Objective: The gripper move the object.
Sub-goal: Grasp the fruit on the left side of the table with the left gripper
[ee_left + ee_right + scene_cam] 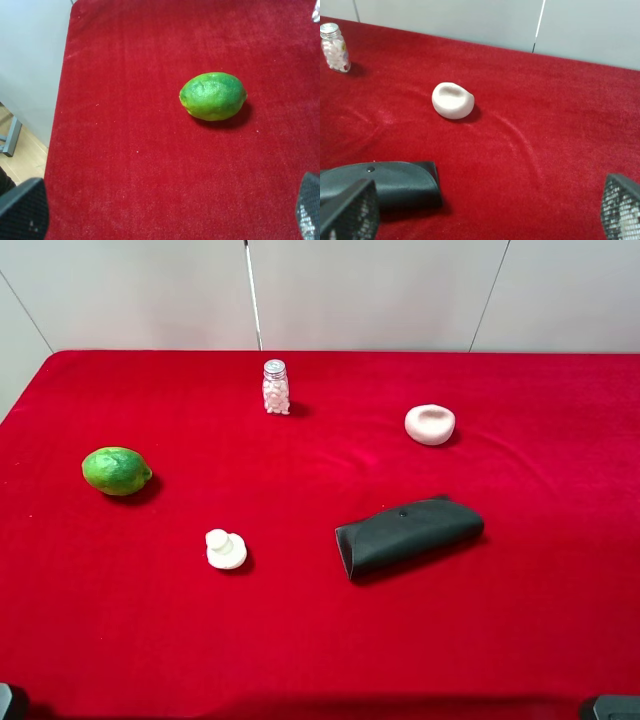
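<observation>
Left gripper (167,205) spread wide, gripping nothing. Lime (213,96) lying on red cloth (125,165) ahead of its fingers (22,212), touching neither. Right gripper (485,202) likewise wide apart and empty, black pouch (395,182) just beside one finger, white lump (452,100) farther ahead.

I read no words, numbers or brands in any of my views. The lime (213,96), the small bottle (275,387) and the dark pouch (408,535) show no lettering I can make out.
</observation>
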You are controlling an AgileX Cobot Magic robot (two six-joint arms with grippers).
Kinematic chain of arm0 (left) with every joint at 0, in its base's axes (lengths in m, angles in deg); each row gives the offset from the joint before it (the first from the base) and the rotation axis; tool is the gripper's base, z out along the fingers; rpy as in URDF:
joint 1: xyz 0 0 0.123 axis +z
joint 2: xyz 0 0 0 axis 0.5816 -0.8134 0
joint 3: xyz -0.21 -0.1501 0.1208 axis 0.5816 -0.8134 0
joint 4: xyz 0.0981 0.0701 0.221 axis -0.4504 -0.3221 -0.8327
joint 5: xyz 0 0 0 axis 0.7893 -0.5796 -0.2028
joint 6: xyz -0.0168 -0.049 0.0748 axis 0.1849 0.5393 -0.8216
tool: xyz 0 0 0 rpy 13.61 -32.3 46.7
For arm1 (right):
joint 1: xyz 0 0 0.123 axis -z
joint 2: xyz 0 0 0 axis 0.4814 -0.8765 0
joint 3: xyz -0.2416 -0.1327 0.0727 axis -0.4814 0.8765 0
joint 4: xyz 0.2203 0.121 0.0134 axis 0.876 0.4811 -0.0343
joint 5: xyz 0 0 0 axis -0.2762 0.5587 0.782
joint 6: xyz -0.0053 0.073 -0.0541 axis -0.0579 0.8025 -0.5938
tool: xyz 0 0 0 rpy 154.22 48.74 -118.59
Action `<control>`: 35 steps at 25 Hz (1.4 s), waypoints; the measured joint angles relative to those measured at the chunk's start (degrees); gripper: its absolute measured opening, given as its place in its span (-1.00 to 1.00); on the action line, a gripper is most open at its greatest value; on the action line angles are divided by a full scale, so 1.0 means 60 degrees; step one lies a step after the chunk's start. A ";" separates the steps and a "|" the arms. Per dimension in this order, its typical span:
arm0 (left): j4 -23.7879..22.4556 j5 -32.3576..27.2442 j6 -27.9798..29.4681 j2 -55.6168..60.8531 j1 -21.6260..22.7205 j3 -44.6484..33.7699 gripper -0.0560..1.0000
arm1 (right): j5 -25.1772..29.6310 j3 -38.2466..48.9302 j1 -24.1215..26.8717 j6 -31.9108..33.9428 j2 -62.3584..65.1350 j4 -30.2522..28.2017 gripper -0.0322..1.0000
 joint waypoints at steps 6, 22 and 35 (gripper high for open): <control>0.0000 0.0000 0.0000 0.0000 0.0000 0.0000 0.95 | 0.0000 0.0000 0.0000 0.0000 0.0000 0.0000 0.41; 0.0000 0.0000 0.0000 0.0000 0.0000 0.0000 0.95 | 0.0000 0.0000 0.0000 0.0000 0.0000 0.0000 0.41; 0.0000 0.0000 0.0000 0.0000 0.0000 0.0000 0.95 | -0.0008 0.0000 0.0000 0.0001 0.0000 0.0000 0.41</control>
